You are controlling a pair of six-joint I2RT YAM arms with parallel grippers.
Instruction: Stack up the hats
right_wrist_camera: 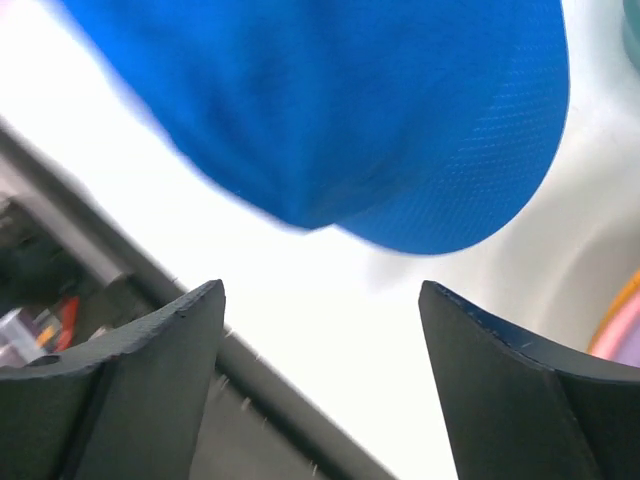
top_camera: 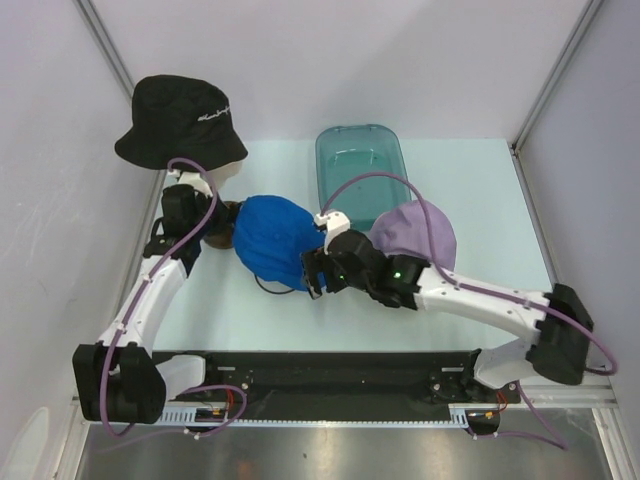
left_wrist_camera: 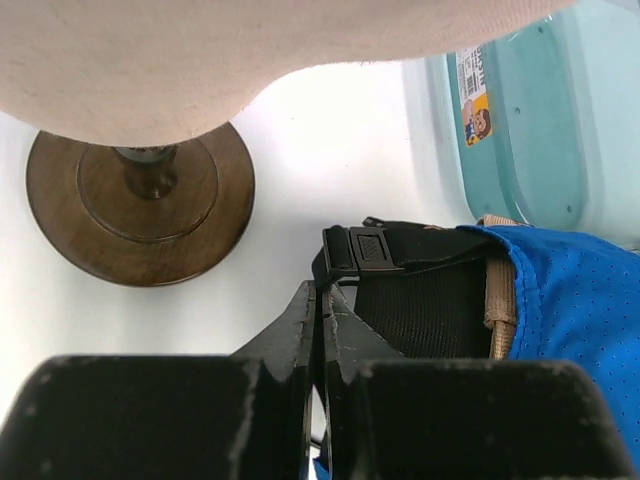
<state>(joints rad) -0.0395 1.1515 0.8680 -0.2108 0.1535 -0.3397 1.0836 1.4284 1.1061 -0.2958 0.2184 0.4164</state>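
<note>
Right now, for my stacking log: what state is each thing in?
Blue mesh fabric cap: unstacked, beside the wooden stand.
Black fabric bucket hat: on the cream mannequin head.
Lavender fabric bucket hat: crown up, partly under the right arm.
Left end effector: shut, at the cap's strap.
Right end effector: open, empty.

At the far left corner of the worktop (top_camera: 460, 180), the black bucket hat (top_camera: 180, 120) covers the mannequin head (left_wrist_camera: 180, 60), which the left wrist view cuts off at its top edge, and the hat's white lettering (top_camera: 213, 116) is too small to read. The right arm (top_camera: 470, 298) hides the near side of the lavender hat (top_camera: 415, 228). In the right wrist view the blue cap (right_wrist_camera: 330, 100) is blurred and cut off at the top, and a pink-orange sliver (right_wrist_camera: 622, 320) at the right edge cannot be identified.
</note>
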